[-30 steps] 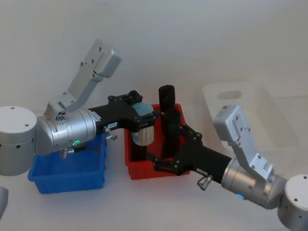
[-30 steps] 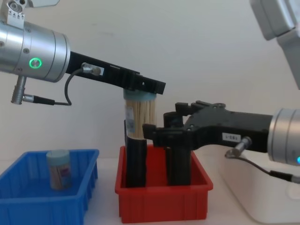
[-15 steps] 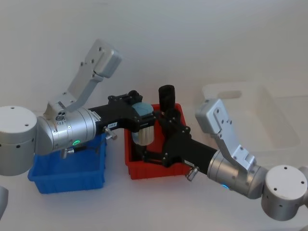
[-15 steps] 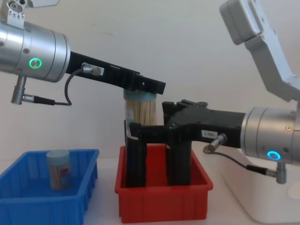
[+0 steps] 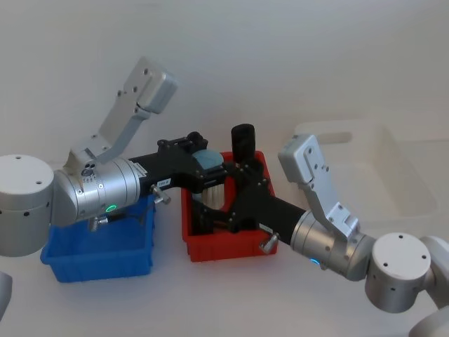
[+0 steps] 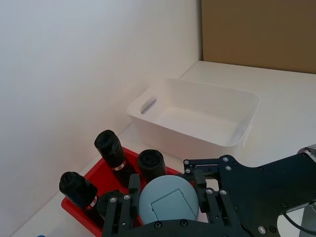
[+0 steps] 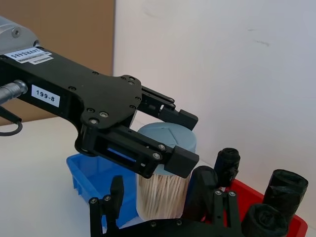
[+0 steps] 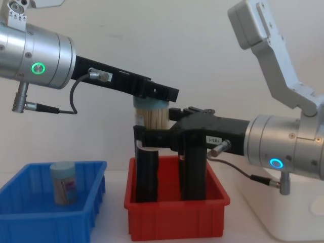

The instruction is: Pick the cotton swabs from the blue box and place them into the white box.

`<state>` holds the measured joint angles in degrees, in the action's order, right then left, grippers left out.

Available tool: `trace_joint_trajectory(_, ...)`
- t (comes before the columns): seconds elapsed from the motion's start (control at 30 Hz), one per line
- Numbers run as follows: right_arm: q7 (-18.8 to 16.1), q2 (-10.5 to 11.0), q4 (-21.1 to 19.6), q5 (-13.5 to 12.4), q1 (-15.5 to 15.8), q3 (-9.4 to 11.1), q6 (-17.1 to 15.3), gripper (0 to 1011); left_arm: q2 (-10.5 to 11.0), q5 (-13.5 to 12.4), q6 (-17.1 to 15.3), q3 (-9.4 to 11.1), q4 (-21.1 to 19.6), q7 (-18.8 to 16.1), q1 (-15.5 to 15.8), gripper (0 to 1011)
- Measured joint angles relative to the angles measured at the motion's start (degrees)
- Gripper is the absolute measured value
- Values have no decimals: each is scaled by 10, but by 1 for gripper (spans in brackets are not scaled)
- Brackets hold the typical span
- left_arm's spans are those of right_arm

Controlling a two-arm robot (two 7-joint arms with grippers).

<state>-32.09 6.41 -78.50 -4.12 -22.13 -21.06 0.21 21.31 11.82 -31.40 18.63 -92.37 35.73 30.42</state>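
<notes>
A tub of cotton swabs (image 8: 150, 114) with a pale blue lid (image 6: 168, 200) hangs above the red bin, and my left gripper (image 5: 208, 168) is shut on its lid end. My right gripper (image 7: 165, 203) is open, and its black fingers (image 8: 152, 136) stand on either side of the tub's lower body (image 7: 163, 195), with a gap showing on one side. Another tub of cotton swabs (image 8: 63, 182) stands upright in the blue box (image 8: 30, 217). The blue box (image 5: 98, 261) lies under my left arm. The white box (image 5: 393, 165) sits at the right, also in the left wrist view (image 6: 197, 116).
A red bin (image 8: 177, 223) between the two boxes holds several tall black rolls (image 6: 111, 147), directly below both grippers. One roll (image 5: 243, 137) rises behind the right gripper. My right forearm (image 8: 283, 152) spans the gap toward the white box's near corner (image 8: 288, 217).
My right arm has swung left, bringing its open fingers from beside the black rolls to around the held tub. The left gripper and tub have stayed put.
</notes>
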Motion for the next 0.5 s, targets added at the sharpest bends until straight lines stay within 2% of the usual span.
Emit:
trace_joint_trajectory(0.3, -9, -12, 34, -40, -17, 0, 6, 775, 0, 0, 0, 0, 0, 0, 0, 656)
trace_joint_trajectory(0.43, -11, -14, 43, -50, -21, 0, 7, 660, 0, 0, 0, 0, 0, 0, 0, 656)
trace_joint_trajectory(0.5, -12, -15, 46, -53, -22, 0, 7, 636, 0, 0, 0, 0, 0, -1, 0, 657)
